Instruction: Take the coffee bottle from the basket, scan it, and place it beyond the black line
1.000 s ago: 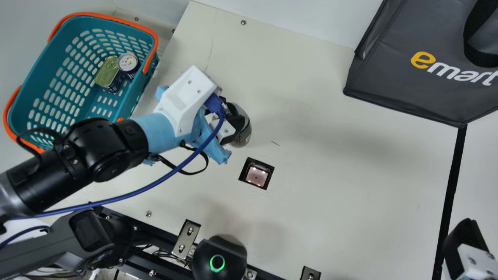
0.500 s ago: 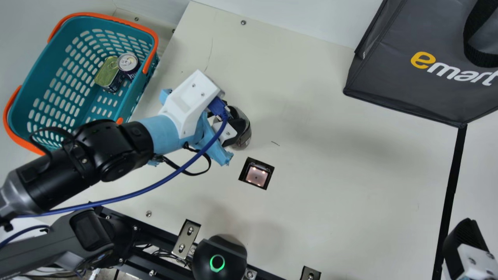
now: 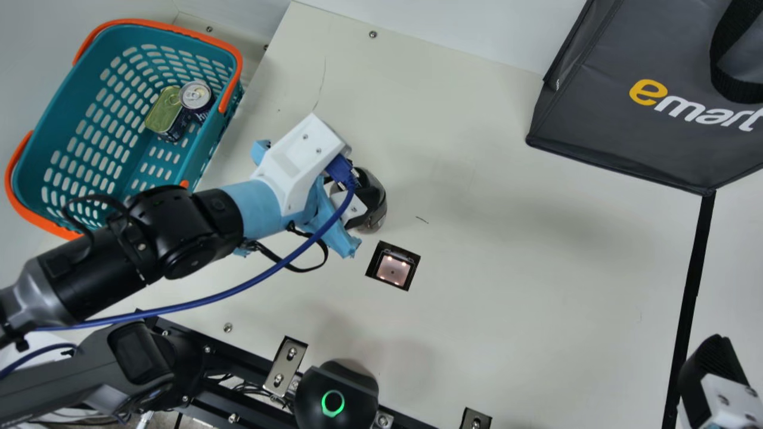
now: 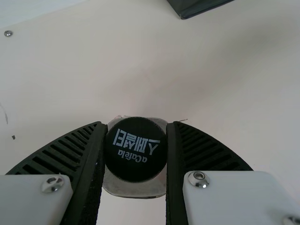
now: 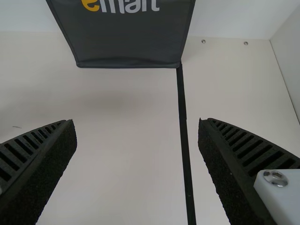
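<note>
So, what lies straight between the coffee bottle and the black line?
In the main view, cream tabletop with a short dark mark lies between the coffee bottle and the line.

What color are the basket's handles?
The handles of the basket are bright orange. You can see them best in the main view.

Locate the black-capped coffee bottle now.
The bottle is near the main view's middle, in the jaws of the left gripper, with the square, black-edged scanner window just below it in that view.
</note>
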Controlling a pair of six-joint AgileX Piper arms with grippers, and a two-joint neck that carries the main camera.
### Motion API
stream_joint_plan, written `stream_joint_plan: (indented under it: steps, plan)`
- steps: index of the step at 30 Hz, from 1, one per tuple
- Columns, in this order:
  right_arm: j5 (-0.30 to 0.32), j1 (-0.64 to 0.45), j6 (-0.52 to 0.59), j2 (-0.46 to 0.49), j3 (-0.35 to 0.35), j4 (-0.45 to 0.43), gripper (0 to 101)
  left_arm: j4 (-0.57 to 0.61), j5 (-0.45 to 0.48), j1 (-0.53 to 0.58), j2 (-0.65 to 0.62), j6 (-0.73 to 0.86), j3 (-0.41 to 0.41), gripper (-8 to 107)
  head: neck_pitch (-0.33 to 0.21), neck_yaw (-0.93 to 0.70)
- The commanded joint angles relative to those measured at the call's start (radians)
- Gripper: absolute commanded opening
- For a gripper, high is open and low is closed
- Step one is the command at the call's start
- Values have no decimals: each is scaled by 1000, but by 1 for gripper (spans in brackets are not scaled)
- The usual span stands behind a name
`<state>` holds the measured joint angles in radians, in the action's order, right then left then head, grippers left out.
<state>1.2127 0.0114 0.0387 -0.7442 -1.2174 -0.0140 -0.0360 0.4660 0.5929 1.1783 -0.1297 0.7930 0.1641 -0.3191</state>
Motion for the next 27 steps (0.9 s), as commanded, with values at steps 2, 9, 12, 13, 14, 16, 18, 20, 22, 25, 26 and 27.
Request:
stream_joint_plan:
  steps: [2,9,12,13,14,16,18,20,22,25,26,27]
  plan:
    - [0,0,0,0,0,0,91,1,-2,1,5,5,-1,10,-26,-2]
    - [0,0,0,0,0,0,91,7,-7,3,15,13,-1,27,-26,-2]
    - [0,0,0,0,0,0,91,8,-9,4,20,14,-1,37,-26,-2]
    - [0,0,0,0,0,0,91,8,-10,4,21,15,-1,40,-26,-2]
    - [0,0,0,0,0,0,91,9,-10,5,23,16,-1,44,-26,-2]
    - [0,0,0,0,0,0,91,11,-11,5,24,17,-1,50,-26,-2]
    - [0,0,0,0,0,0,91,11,-11,7,26,17,-1,57,-26,-2]
    - [0,0,0,0,0,0,91,12,-11,8,27,17,-1,64,-26,-2]
    - [0,0,0,0,0,0,91,12,-12,9,29,16,-1,71,-26,-2]
    - [0,0,0,0,0,0,91,12,-12,10,30,14,0,81,-26,-2]
    - [0,0,0,0,0,0,91,12,-13,10,30,13,0,84,-26,-2]
    - [0,0,0,0,0,0,91,11,-13,11,30,11,0,87,-26,-2]
